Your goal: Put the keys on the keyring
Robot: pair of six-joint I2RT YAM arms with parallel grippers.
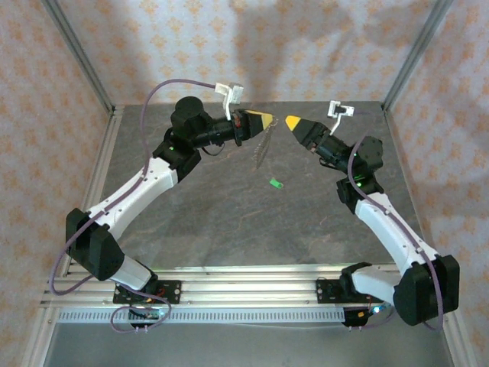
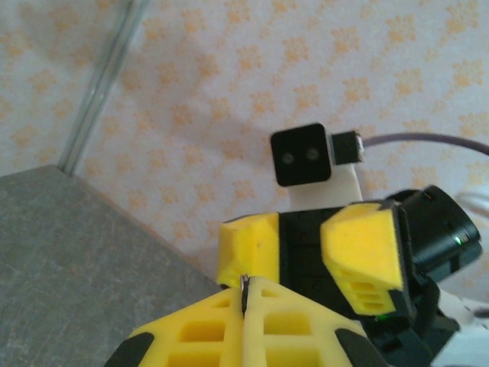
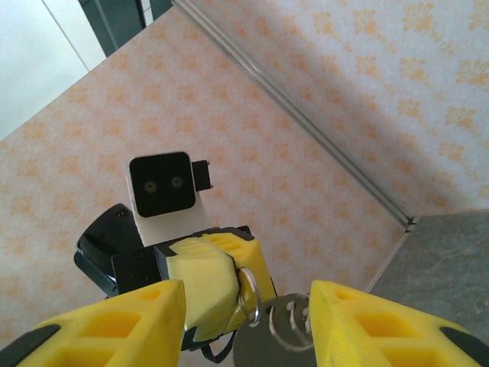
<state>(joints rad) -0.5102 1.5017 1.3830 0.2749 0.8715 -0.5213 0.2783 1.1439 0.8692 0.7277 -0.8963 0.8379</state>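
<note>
left fingers (image 1: 263, 119) clamped shut on the keyring (image 3: 246, 286), held up above the tabletop (image 1: 214, 222). dark fob dangles straight below the left fingers. right fingers (image 1: 295, 123) face the left fingers tip to tip, just beside them, parted and gripping nothing. small green tag (image 1: 276, 183) lies on the tabletop, nearer the arm bases than the left fingers.

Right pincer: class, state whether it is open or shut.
Open. In the right wrist view the right pincer has its two yellow fingers wide apart, with the dark fob showing in the gap between them.
</note>
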